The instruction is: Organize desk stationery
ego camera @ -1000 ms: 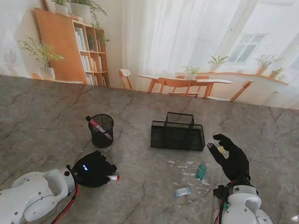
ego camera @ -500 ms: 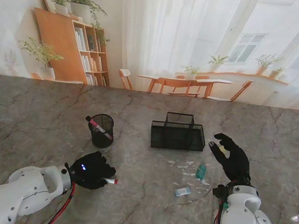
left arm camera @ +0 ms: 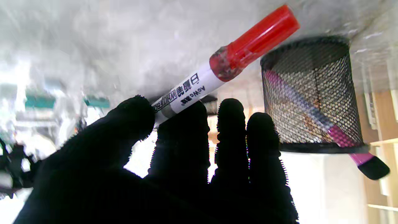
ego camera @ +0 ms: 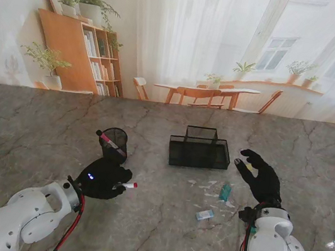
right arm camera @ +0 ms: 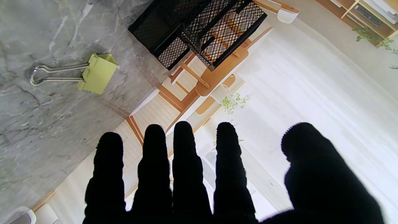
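Red-capped whiteboard marker (left arm camera: 217,71) is pinched in the left hand (ego camera: 105,179) — thumb (left arm camera: 130,115) on one side of the white barrel, fingers on the other, red cap sticking out past the fingertips. In the stand view the marker (ego camera: 127,185) pokes out to the right of the hand, held off the marble table (ego camera: 26,135), just on the near side of the mesh pen cup (ego camera: 114,142). The cup (left arm camera: 311,93) stands upright and holds a pink pen (left arm camera: 311,115) leaning at a slant, its black end past the rim.

Black mesh desk organizer (ego camera: 199,148) sits near the table's middle, right of the cup and well apart from it. Nearer to me than the organizer — a teal clip (ego camera: 225,192), a small light-blue item (ego camera: 204,215) and a few pale scraps too small to make out.

Right hand (ego camera: 261,175) hangs over the table right of the organizer, fingers spread and holding nothing. A yellow-green binder clip (right arm camera: 96,73) lies flat on the marble beside it, wire handles pointing away from the organizer (right arm camera: 199,28); in the stand view the clip (ego camera: 248,168) shows at the fingers.
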Action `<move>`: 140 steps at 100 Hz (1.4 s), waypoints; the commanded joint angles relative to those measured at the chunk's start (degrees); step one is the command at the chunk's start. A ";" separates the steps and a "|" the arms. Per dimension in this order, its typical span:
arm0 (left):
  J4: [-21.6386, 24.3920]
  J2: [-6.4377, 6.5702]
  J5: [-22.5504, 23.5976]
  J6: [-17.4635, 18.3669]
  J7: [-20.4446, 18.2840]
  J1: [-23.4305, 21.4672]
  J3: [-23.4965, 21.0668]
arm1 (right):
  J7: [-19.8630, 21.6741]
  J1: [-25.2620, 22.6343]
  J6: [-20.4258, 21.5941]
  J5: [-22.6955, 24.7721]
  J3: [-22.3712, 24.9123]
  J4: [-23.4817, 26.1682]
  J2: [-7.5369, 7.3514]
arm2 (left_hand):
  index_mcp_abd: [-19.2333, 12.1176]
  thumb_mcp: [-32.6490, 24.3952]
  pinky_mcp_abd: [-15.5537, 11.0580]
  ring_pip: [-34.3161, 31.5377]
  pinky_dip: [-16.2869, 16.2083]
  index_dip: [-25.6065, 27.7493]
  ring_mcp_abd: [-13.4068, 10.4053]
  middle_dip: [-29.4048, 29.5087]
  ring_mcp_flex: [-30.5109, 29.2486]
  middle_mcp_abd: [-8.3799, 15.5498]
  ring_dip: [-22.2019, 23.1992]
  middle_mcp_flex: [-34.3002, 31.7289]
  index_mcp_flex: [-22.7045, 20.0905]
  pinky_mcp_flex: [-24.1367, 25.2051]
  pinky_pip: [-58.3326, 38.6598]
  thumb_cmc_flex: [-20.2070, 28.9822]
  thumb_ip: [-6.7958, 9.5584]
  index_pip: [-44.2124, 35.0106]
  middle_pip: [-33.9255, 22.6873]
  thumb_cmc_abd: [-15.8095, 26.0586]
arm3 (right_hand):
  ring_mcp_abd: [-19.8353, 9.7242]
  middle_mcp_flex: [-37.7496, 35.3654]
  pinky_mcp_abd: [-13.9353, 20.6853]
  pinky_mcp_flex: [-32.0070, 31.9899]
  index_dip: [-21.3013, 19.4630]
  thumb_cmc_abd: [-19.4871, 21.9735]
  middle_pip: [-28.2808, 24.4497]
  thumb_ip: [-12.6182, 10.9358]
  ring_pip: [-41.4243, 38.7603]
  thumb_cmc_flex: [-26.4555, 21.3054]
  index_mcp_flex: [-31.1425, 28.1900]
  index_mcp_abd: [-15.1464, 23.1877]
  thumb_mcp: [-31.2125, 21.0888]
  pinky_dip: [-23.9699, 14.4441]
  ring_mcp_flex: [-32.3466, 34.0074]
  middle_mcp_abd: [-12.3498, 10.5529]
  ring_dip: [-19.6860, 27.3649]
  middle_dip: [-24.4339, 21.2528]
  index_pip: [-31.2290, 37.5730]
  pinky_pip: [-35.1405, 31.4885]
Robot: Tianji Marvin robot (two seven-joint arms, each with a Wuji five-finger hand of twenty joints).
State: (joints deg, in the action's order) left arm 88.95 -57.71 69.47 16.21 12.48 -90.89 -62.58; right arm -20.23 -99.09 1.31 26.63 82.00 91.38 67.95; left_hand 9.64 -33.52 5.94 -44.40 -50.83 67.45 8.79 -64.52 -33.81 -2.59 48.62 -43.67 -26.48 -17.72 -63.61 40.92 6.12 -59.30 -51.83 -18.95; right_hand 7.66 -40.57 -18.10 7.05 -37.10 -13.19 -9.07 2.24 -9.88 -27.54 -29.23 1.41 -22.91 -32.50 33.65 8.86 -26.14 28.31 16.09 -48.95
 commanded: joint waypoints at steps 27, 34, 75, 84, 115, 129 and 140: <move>5.40 -4.73 -11.08 -5.45 7.02 -2.23 -0.92 | 0.60 -0.12 0.09 -0.07 0.06 0.11 0.15 | -1.63 -5.64 -2.02 0.77 -1.69 3.19 -0.53 -0.28 1.15 8.02 0.66 1.14 -0.03 0.25 0.68 3.36 7.64 -7.92 -0.32 0.46 | 0.24 -0.47 -0.78 -0.12 -1.09 1.92 -0.42 -0.33 -0.15 -0.56 -0.28 -0.08 1.70 -0.19 0.71 0.09 -0.68 0.76 0.34 -1.09; 6.39 -5.49 -13.48 -6.15 8.28 -2.37 -1.25 | 0.60 -0.11 0.09 -0.07 0.05 0.11 0.15 | -1.62 -5.62 -1.97 0.81 -1.74 3.17 -0.43 -0.29 1.11 8.02 0.67 1.13 -0.07 0.12 0.68 3.49 7.60 -7.91 -0.31 0.38 | 0.19 -0.49 -0.79 -0.14 -1.08 1.94 -0.43 -0.34 -0.13 -0.56 -0.24 -0.04 1.71 -0.18 0.67 0.09 -0.67 0.76 0.33 -1.10; 7.31 -7.88 -20.13 -8.73 12.71 0.79 -3.34 | 0.26 -0.04 0.05 0.03 0.02 -0.04 0.21 | -2.18 -4.62 -2.19 1.73 -1.73 2.76 -1.04 -0.11 1.20 8.45 0.41 1.60 0.44 0.02 1.20 4.02 6.90 -7.46 0.55 0.73 | 0.22 -0.46 -0.79 -0.13 -1.08 1.92 -0.42 -0.34 -0.14 -0.63 -0.27 -0.14 1.76 -0.16 0.69 0.19 -0.68 0.76 0.35 -1.14; 5.64 -8.50 -22.64 -9.81 13.03 2.69 -3.28 | 0.23 -0.07 -0.02 0.08 0.03 -0.01 0.21 | -2.35 -4.23 -2.34 2.10 -1.56 2.45 -1.09 -0.04 1.18 8.66 0.23 1.65 0.63 -0.11 1.55 4.11 6.64 -7.53 0.72 0.92 | 0.23 -0.52 -0.77 -0.14 -1.08 1.93 -0.44 -0.35 -0.15 -0.64 -0.31 -0.12 1.77 -0.15 0.73 0.13 -0.68 0.76 0.37 -1.14; -2.57 -10.63 -31.00 -13.69 13.85 9.94 -0.79 | 0.42 -0.03 -0.01 0.17 0.02 -0.07 0.16 | -2.51 -3.52 -2.67 2.54 -1.12 1.31 -1.35 0.17 1.72 8.82 -0.06 2.27 1.25 -0.05 2.50 4.61 6.25 -7.86 0.93 1.12 | 0.19 -0.49 -0.79 -0.20 -1.07 1.95 -0.42 -0.35 -0.13 -0.69 -0.26 -0.13 1.77 -0.12 0.70 0.16 -0.67 0.77 0.34 -1.13; -6.77 -11.04 -32.61 -14.27 13.72 12.69 0.40 | 0.62 0.08 0.03 0.18 -0.05 -0.18 0.11 | -2.47 -3.14 -2.78 2.58 -1.02 0.86 -1.31 0.40 1.81 8.84 -0.13 2.43 1.48 0.03 2.72 4.89 6.02 -7.99 0.96 1.21 | 0.19 -0.48 -0.82 -0.15 -1.08 1.93 -0.42 -0.34 -0.14 -0.65 -0.31 -0.16 1.81 -0.12 0.73 0.11 -0.67 0.76 0.37 -1.15; -9.84 -11.08 -32.69 -14.37 13.65 14.40 1.05 | 0.88 0.23 0.04 0.12 -0.15 -0.31 0.07 | -2.61 -2.97 -2.97 2.67 -0.96 0.59 -1.41 0.47 1.94 8.95 -0.19 2.60 1.64 -0.02 2.83 4.99 5.94 -8.19 0.92 1.20 | 0.26 -0.49 -0.74 -0.15 -1.06 1.93 -0.42 -0.35 -0.13 -0.65 -0.25 -0.11 1.80 -0.11 0.69 0.13 -0.67 0.77 0.34 -1.15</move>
State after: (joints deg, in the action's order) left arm 80.38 -68.47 36.91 2.21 26.40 -77.19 -61.68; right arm -20.33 -98.97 1.29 26.80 81.95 91.26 67.97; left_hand 9.05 -33.52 5.94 -42.41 -50.87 67.18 8.72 -64.50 -32.93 -2.01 48.67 -42.62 -25.80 -17.69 -61.95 40.94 6.06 -59.53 -51.89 -18.97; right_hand 7.66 -40.58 -18.13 7.05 -37.10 -12.52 -9.07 2.24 -9.88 -28.11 -29.23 1.22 -22.91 -32.50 33.65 8.89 -26.18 28.31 16.10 -49.14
